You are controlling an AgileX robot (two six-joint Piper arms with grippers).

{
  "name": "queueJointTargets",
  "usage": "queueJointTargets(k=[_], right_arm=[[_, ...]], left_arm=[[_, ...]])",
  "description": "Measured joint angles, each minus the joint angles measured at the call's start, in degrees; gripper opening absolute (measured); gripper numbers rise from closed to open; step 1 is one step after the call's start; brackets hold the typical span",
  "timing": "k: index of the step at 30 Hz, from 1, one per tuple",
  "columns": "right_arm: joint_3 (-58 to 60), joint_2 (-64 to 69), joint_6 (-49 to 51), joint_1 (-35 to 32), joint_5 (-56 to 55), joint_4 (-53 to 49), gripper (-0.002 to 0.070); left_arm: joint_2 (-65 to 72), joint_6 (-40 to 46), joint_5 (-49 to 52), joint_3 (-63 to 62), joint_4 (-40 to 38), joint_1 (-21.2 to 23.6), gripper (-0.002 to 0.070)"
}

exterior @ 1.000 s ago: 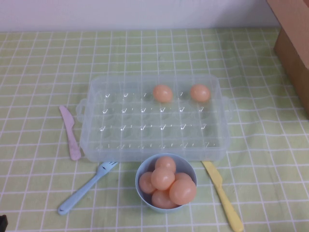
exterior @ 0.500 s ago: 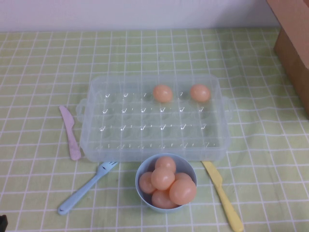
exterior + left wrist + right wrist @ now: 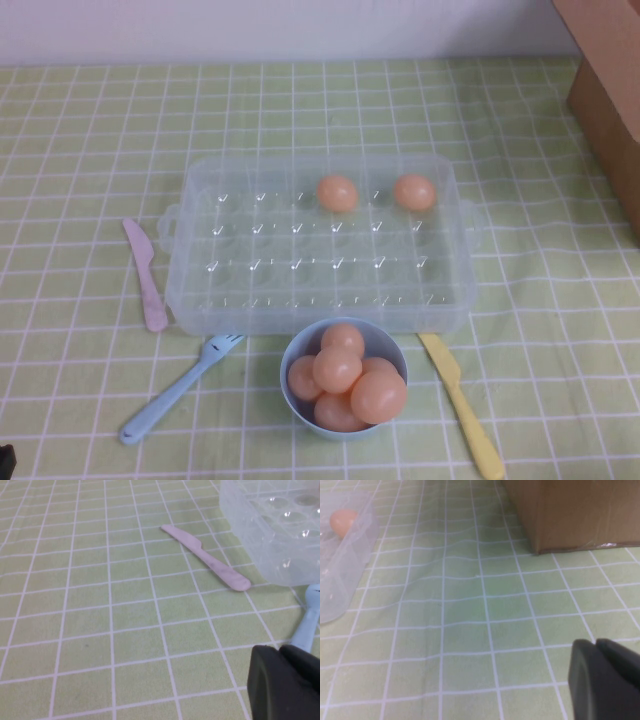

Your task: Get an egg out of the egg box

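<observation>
Egg box (image 3: 318, 245) mid-worktop (image 3: 80, 130). Two eggs in its far row: the egg (image 3: 337, 193) right of centre, another egg (image 3: 414, 192) near the right end. Blue bowl (image 3: 378, 343) heaped with eggs just before the box's near wall. Left gripper (image 3: 285, 685) low well to the near left of the box, on the near side of the pink knife (image 3: 205, 557); fingers: cannot tell. Right gripper (image 3: 605, 680) well right of the box, near the cardboard box (image 3: 570, 510); fingers: cannot tell.
</observation>
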Motion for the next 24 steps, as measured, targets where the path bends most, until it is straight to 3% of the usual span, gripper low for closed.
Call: queueJointTargets(k=[4,10,12,24], right_arm=[[0.0,0.0,0.1,0.0,-1.7,7.2,-0.0018],[0.0,0.0,0.2,0.0,-7.6,44.8,-0.0018],[0.0,0.0,0.2,0.0,-8.7,52.2,-0.0018],[0.0,0.0,-6.4,0.0,-7.6,58.3,-0.0018]], left_arm=[[0.0,0.0,0.0,0.0,0.0,0.0,-0.0004],[0.0,0.0,0.0,0.0,0.0,0.0,-0.0004],[0.0,0.0,0.0,0.0,0.0,0.0,-0.0005],[0.0,0.0,0.0,0.0,0.0,0.0,-0.0005]])
